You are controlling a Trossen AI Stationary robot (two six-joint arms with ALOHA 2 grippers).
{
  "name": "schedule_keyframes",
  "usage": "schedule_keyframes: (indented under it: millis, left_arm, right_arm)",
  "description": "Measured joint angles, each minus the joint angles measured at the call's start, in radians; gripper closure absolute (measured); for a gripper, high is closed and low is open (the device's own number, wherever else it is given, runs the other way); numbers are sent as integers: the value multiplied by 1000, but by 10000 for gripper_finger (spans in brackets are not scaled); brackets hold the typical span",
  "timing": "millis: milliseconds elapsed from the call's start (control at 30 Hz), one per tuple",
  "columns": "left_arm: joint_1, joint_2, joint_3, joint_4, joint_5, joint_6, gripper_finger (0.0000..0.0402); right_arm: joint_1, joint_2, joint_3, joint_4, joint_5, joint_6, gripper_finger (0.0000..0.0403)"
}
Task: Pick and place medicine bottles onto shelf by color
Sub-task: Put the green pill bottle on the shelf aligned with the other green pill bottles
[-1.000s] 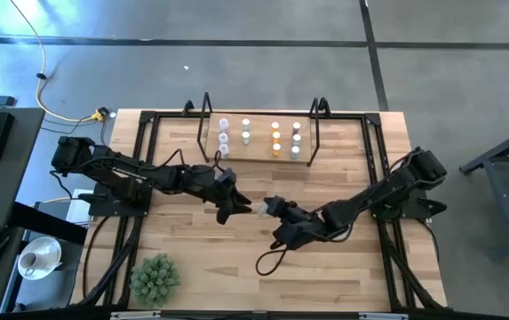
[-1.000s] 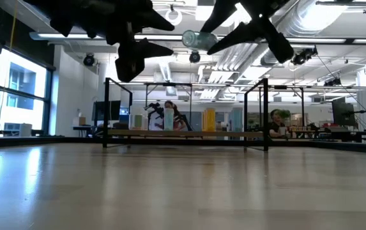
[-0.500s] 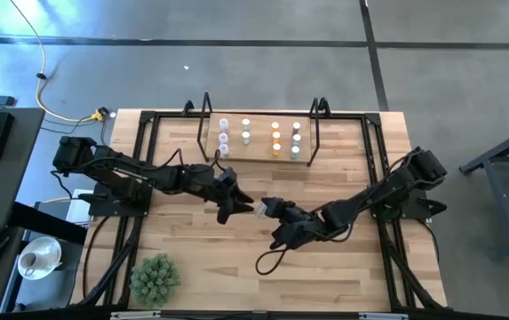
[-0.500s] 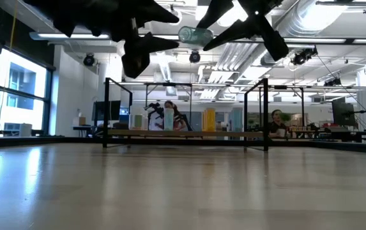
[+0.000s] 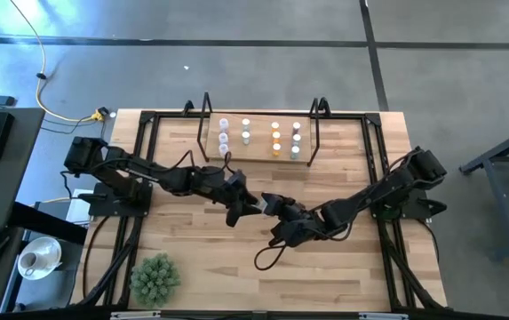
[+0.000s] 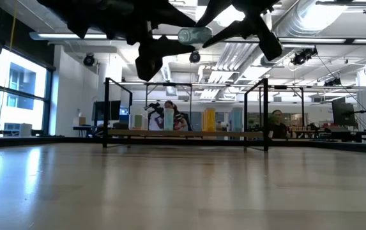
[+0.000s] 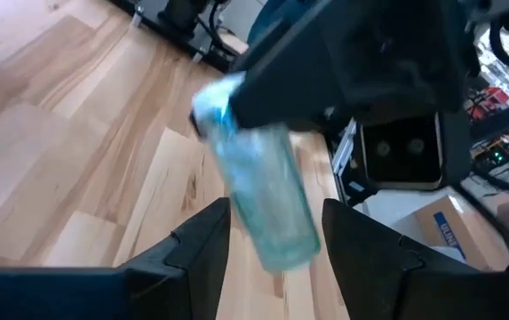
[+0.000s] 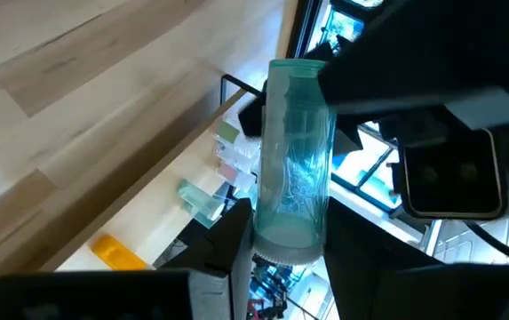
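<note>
My right gripper (image 5: 268, 202) is holding the see-through teal-green plastic bottle (image 8: 294, 151) up over the table's middle. My left gripper (image 5: 245, 206), fingers wide, has just moved right around it, so I'm swapping hands.

Bright daylight, backlit silhouettes, blurred wrist views

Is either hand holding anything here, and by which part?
The right hand grips a teal bottle by its cap end, above the table. The left hand's fingers straddle its other end, apparently not yet closed.
</note>
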Motion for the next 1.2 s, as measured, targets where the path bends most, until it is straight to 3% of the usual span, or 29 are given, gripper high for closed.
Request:
schedule_keyframes:
  millis: [267, 633, 867, 1200]
  left_arm:
    - [0, 0, 7, -4, -4, 0, 238]
    - [3, 0, 7, -16, -5, 0, 315]
    - [3, 0, 7, -7, -12, 4, 311]
    - [75, -4, 7, -5, 0, 74, 311]
  right_arm:
    - [1, 0, 0, 4, -2, 2, 306]
    - [1, -2, 0, 9, -2, 6, 270]
    - [0, -2, 0, 32, -50, 180, 252]
    - [-3, -2, -1, 64, -30, 378, 230]
